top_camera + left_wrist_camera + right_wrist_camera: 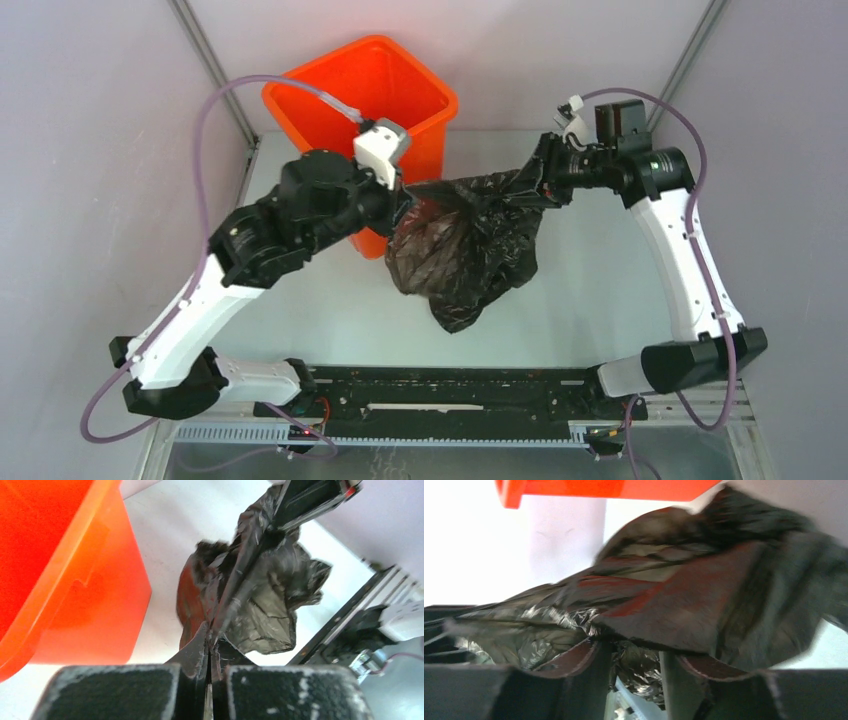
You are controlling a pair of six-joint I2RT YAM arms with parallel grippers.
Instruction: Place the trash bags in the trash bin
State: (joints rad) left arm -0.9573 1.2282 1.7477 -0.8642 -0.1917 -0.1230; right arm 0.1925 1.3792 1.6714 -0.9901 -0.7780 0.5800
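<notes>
Task not done, roughly mid-way: trash bag (465,245) is lifted off the counter (600,290) and hangs stretched between both arms, just beside and right of the trash bin (300,85), not in it. Bin looks empty inside as far as the top view shows. Left end effector (402,203) is closed tight on the bag's left edge, right end effector (540,180) is opening at the opposite edge. Bottom of the bag sags toward the counter; cannot tell if it touches. Left to do, by my judgement: carry the bag over the bin mouth, lower or open it in, let go. Top view alone gives the overall layout: both arms, bag position against the bin, the open mouth. Left wrist view alone shows the jaws nearly meeting with thin film pinched between, plus the bin's outer wall close on the left and the other end effector at the far end of the taut fold. Right wrist view is blurred; it shows plastic bunched in a narrow gap between its fingers and only the bin's rim at top.
</notes>
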